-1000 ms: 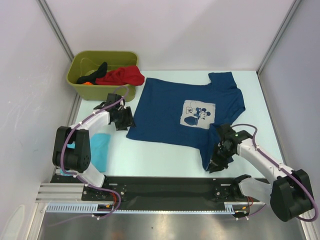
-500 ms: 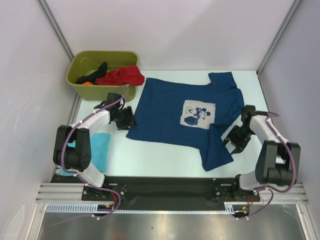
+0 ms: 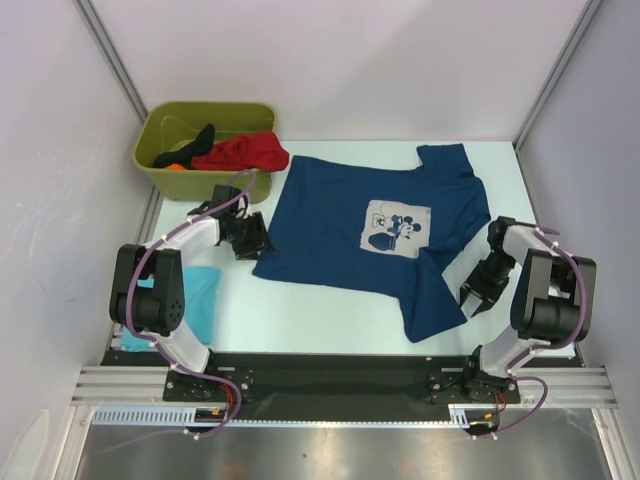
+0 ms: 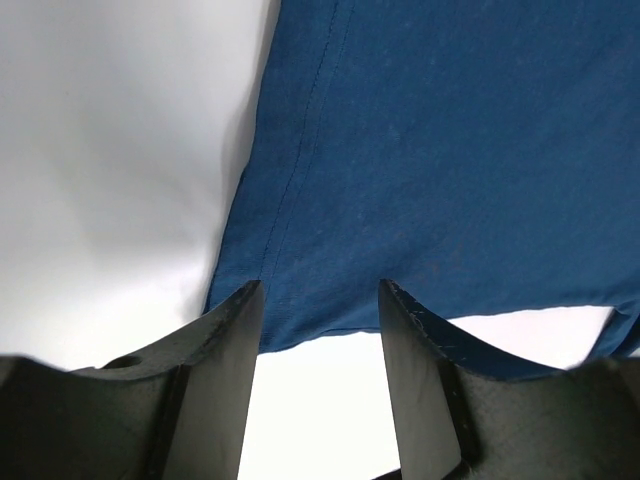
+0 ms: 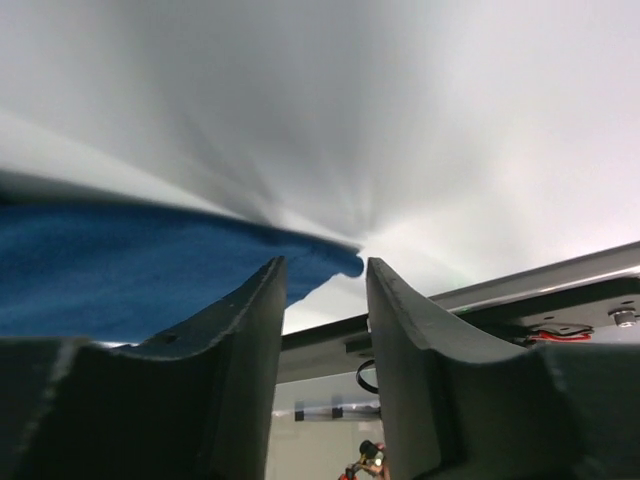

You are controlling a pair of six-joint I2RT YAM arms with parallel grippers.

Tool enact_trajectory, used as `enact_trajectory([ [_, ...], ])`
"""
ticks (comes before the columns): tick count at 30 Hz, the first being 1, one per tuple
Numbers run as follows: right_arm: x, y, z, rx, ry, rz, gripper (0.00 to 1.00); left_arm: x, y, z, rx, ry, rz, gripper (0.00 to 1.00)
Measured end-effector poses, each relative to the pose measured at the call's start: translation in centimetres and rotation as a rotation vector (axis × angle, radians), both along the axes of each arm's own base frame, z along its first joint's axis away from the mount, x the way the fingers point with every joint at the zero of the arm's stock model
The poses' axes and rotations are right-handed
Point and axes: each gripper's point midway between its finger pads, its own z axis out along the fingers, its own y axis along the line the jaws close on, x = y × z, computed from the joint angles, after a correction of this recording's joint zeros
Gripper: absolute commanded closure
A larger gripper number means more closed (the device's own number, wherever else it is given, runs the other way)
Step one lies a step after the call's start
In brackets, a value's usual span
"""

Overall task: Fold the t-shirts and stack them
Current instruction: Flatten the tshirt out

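A navy t-shirt [image 3: 340, 215] with a grey-white cartoon print lies spread flat mid-table, its near right part [image 3: 432, 300] folded toward the front edge. My left gripper [image 3: 252, 238] is low at the shirt's left side edge, open. In the left wrist view [image 4: 320, 290] the navy hem [image 4: 420, 180] lies just past the fingertips, with bare table between them. My right gripper [image 3: 476, 292] is open just right of the folded part. In the right wrist view [image 5: 325, 265] a navy corner [image 5: 150, 280] reaches the gap, ungripped. A turquoise t-shirt [image 3: 200, 298] lies by the left arm.
An olive-green bin [image 3: 160, 172] at the back left holds red [image 3: 245, 152] and black [image 3: 198, 140] t-shirts. White walls close in both sides and the back. A black rail [image 3: 330, 375] with the arm bases runs along the near edge.
My right gripper has come off the shirt's near right part, opened, and swung out to the right of it. The cloth stays on the table. The left arm has barely moved.
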Motion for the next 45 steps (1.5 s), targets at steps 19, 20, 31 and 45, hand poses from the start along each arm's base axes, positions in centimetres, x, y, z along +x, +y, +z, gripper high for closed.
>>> enact_trajectory([
  [19,-0.3,1.2,-1.7,0.012,0.040,-0.022,1.00,0.4,1.2,0.0,-0.003,-0.003,0.035,0.45],
  [20,-0.3,1.2,-1.7,0.010,0.042,-0.044,1.00,0.4,1.3,0.0,-0.001,-0.003,0.035,0.45],
  [31,-1.9,-1.6,2.5,-0.162,-0.052,-0.233,1.00,-0.3,1.4,-0.9,0.007,0.014,0.035,0.45],
  [45,-6.4,-0.3,5.9,-0.209,-0.129,-0.348,1.00,-0.4,1.4,-1.0,0.007,0.013,0.032,0.45],
])
